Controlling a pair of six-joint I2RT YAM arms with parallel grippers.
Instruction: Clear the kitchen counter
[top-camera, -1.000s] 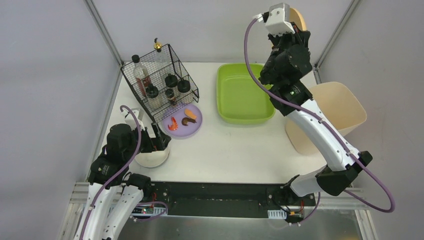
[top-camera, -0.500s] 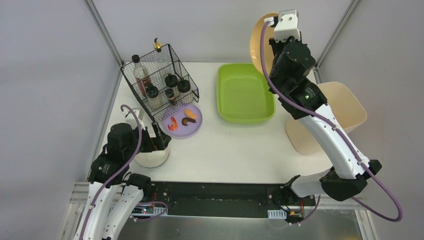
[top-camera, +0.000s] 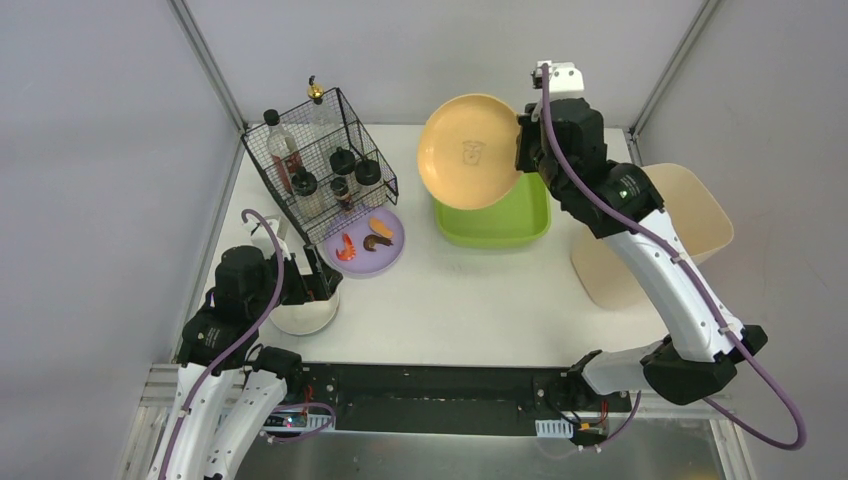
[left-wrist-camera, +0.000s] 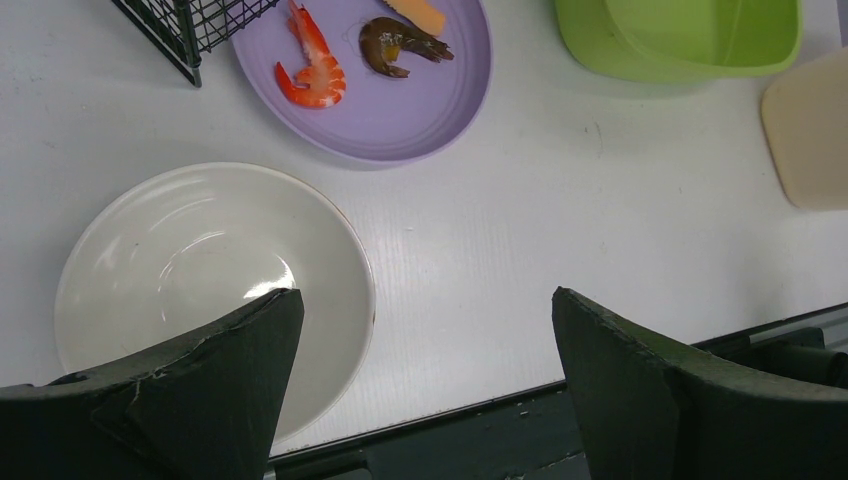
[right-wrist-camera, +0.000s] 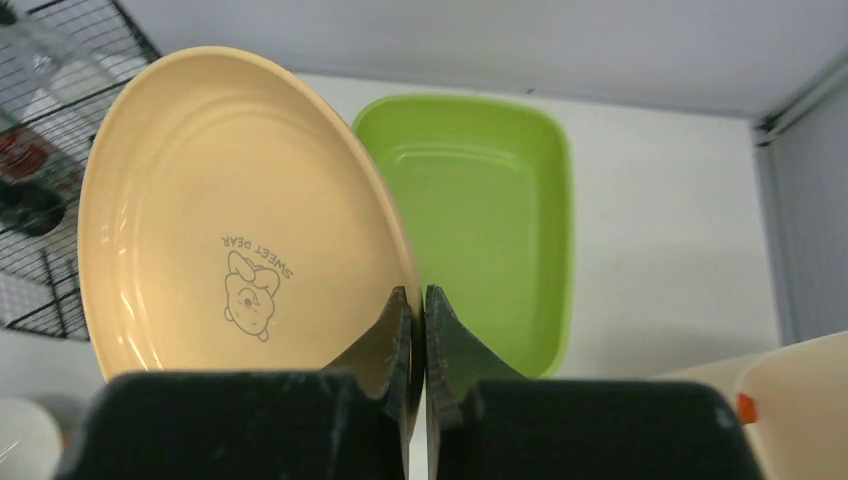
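Above the far right of the white matte kitchen counter (top-camera: 470, 300), the right gripper (right-wrist-camera: 415, 300) is clamped on the rim of a round pale-orange plate (top-camera: 468, 150) printed with a small bear. A second ago that plate was up behind the wrist and barely showed. Now it has swung round to the left and hangs tilted, face toward the overhead camera, over the lime-green rectangular tray (top-camera: 505, 222). I judge it is being brought in to set down there, one item off the counter. On the near left nothing has moved: the left gripper (left-wrist-camera: 425, 300) hangs, jaws wide apart and empty, over a round white bowl (left-wrist-camera: 180, 260), near a lilac plate (left-wrist-camera: 400, 120) of shrimp.
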